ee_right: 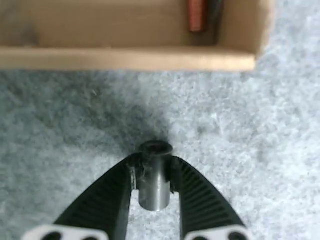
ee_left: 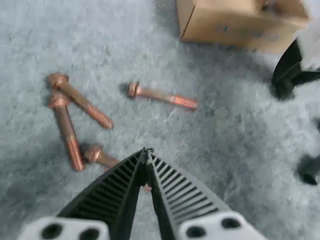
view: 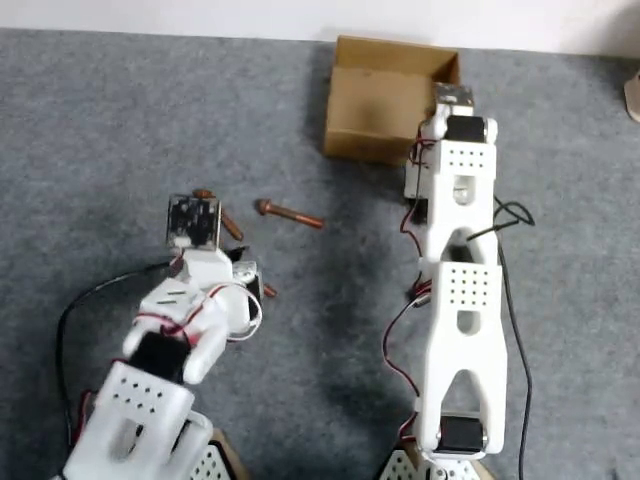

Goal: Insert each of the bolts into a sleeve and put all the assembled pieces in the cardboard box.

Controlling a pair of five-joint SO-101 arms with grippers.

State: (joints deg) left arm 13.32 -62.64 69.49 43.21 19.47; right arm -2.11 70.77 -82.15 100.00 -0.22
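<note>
Grey carpet (view: 90, 110) covers the surface, with a white wall (view: 200, 14) behind. The right gripper (ee_right: 154, 161) clamps a dark sleeve (ee_right: 152, 192) near the cardboard box (ee_right: 125, 59). The left gripper (ee_left: 146, 152) is closed, nothing clearly held, beside 4 bolts (ee_left: 80, 100); 1 is partly hidden behind its finger.

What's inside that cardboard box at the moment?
Against one wall of the cardboard box lies a copper-coloured bolt beside something dark, perhaps a sleeve. The box's near wall hides part of the floor, so more could lie there.
</note>
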